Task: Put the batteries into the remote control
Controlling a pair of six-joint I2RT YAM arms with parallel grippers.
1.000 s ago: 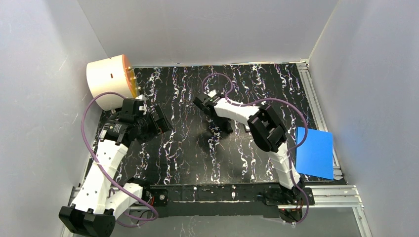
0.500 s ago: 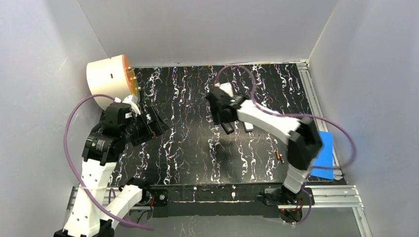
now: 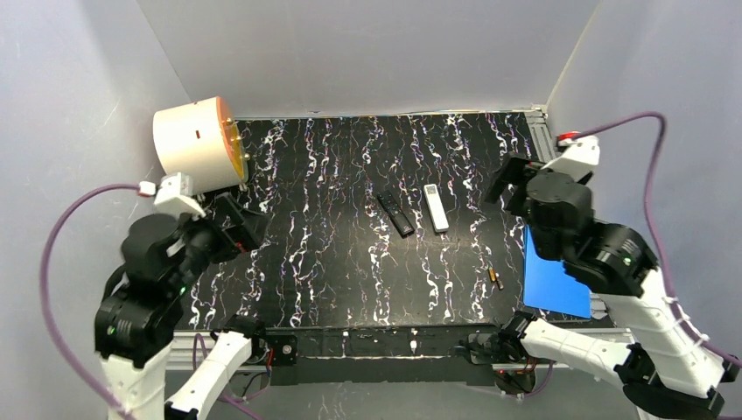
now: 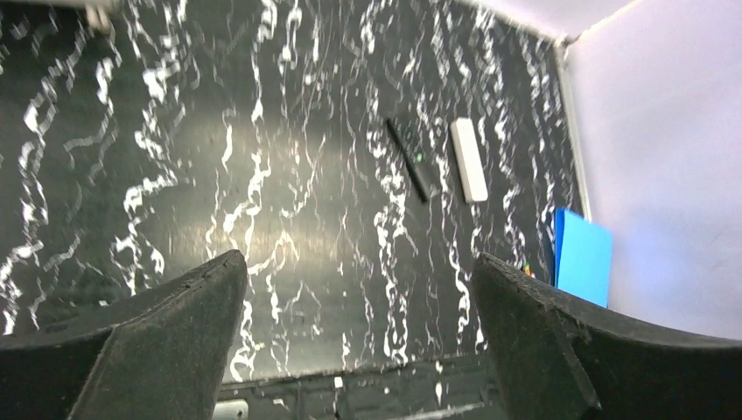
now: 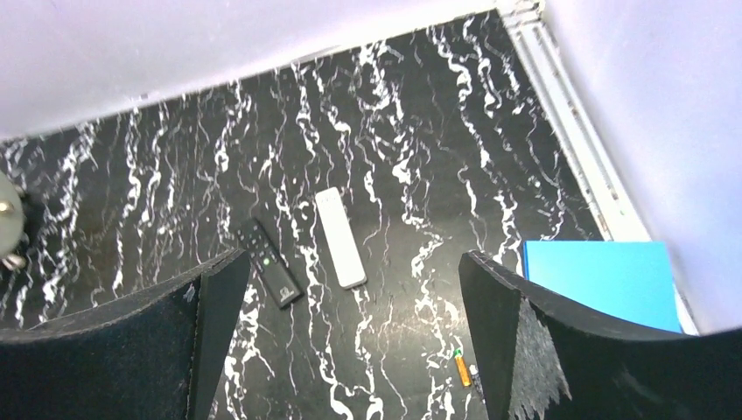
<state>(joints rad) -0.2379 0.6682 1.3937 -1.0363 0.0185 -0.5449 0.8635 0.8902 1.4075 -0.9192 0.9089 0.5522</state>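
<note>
A black remote control [image 3: 395,214] [image 5: 269,261] [image 4: 411,159] lies flat mid-table, buttons up. Just right of it lies a slim white remote-shaped bar [image 3: 436,207] [image 5: 340,236] [image 4: 469,160]. Two small batteries [image 3: 495,279] [image 5: 461,367], one orange with a green tip and one dark, rest side by side near the blue sheet. My right gripper [image 3: 512,185] [image 5: 354,258] hangs open high at the right, holding nothing. My left gripper [image 3: 249,229] [image 4: 357,261] hangs open high at the left, also holding nothing. Both are well apart from the remotes.
A cream cylinder with an orange face [image 3: 192,144] stands at the back left corner. A blue sheet [image 3: 556,271] [image 5: 604,276] [image 4: 582,256] lies over the table's right edge. White walls close in three sides, and a metal rail [image 3: 551,166] runs along the right.
My right arm has pulled away from the remotes, up and to the right, and its jaws have opened wide. The left arm has risen and drawn back to the left.
</note>
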